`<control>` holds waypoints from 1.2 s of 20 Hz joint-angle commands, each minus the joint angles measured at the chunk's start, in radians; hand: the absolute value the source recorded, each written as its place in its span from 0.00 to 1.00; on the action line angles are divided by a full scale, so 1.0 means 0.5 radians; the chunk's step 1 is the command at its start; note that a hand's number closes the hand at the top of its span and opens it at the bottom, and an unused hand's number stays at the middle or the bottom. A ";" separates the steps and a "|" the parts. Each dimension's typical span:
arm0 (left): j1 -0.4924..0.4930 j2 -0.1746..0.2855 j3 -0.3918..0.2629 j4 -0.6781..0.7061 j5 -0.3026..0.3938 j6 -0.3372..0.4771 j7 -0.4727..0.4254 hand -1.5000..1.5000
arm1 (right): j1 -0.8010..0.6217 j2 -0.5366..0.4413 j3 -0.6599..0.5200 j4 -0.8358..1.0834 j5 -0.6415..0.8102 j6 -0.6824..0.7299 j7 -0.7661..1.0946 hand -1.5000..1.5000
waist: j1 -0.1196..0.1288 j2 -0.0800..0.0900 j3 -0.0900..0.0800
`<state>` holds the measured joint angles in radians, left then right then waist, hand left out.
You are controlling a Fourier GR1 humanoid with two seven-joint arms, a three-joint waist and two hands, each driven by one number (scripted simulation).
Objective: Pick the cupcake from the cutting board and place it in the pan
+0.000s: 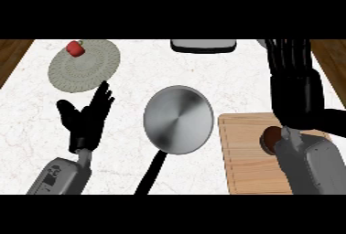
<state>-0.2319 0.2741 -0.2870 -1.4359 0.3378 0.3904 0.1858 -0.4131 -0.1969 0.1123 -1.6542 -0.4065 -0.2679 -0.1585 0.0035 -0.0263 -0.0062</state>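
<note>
The cupcake (271, 136) sits on the wooden cutting board (246, 160) at the right of the white marbled tabletop (128, 151), toward the board's left side, and the right wrist hides part of it. The right hand (297, 96) is open: its black fingers stretch straight away from the robot, past the board's far edge, and they hold nothing. The grey pan (179, 119) lies just left of the board, with its black handle (153, 171) pointing toward the robot. The left hand (86, 119) rests open at the left of the pan, fingers up. Farther back on the left is a round grey mat (84, 66) with a small red object (76, 48) on its far edge, and a dark tray (202, 45) shows at the far edge
</note>
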 commanded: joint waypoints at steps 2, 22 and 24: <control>0.036 0.213 0.195 -0.098 0.033 -0.130 -0.038 0.50 | 0.206 -0.322 -0.202 -0.124 -0.205 0.407 0.059 1.00 | -0.019 0.045 0.014; 0.210 0.268 0.314 -0.278 0.051 -0.299 -0.110 0.50 | 0.962 -1.378 -0.710 0.501 0.662 0.952 -0.793 0.00 | -0.004 0.051 0.012; 0.121 0.236 0.299 -0.319 0.007 -0.210 0.002 0.50 | 0.904 -1.455 -0.678 0.426 0.695 1.031 -0.672 0.00 | -0.006 0.052 0.012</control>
<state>-0.1546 0.3974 -0.1430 -1.5787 0.3501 0.2897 0.1573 0.0766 -0.8645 -0.2162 -1.4252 -0.0917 0.1956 -0.5256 -0.0050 -0.0010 0.0005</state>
